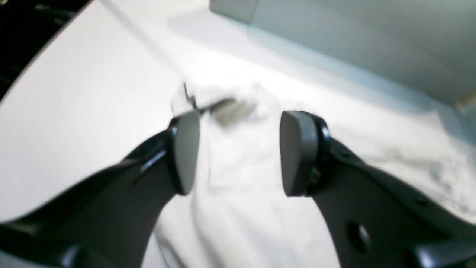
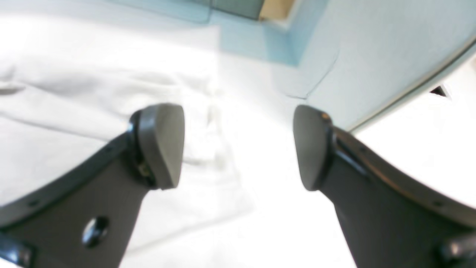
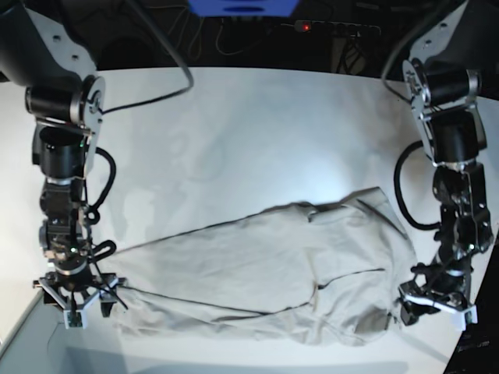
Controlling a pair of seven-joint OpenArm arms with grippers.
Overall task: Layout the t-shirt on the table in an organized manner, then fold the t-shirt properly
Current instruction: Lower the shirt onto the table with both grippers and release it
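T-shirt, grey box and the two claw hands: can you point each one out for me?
t-shirt (image 3: 257, 273): base view, middle of the spread cloth.
grey box (image 1: 364, 41): left wrist view, its side wall.
left gripper (image 1: 240, 152): left wrist view, gap between open fingertips.
right gripper (image 2: 238, 147): right wrist view, gap between open fingertips.

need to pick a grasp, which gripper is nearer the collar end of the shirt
Left. The left gripper hangs open over the collar end of the shirt, where the neck label shows just beyond its fingertips. The right gripper is open at the opposite end, on the table.
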